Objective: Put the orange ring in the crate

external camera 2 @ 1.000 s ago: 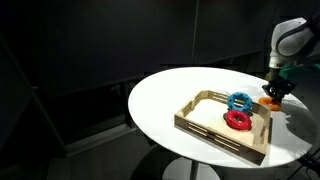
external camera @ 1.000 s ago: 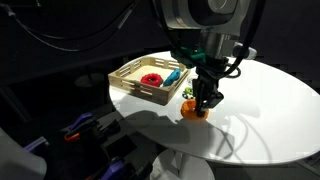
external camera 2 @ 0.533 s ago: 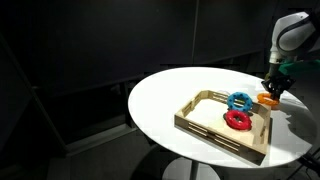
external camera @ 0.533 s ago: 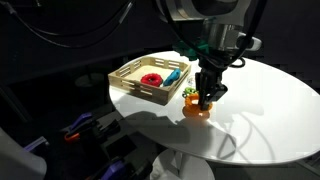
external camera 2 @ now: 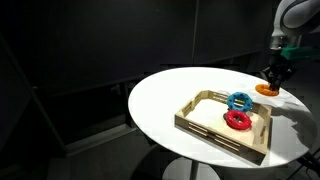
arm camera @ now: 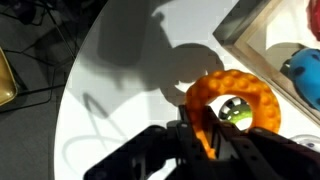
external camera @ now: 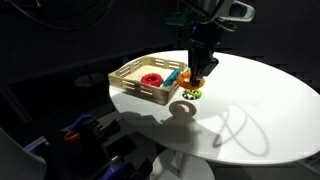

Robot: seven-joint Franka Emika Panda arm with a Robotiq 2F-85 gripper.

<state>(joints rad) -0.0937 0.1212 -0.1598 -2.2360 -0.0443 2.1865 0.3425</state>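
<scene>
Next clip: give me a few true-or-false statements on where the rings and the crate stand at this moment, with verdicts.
1. The fingers hold the orange ring clear of the table. True.
2. The orange ring lies in the crate. False: the gripper holds it in the air, beside the crate.
3. The crate holds a red ring and a blue ring. True.
4. The green ring sits in the crate. False: it lies on the table, outside the crate.
</scene>
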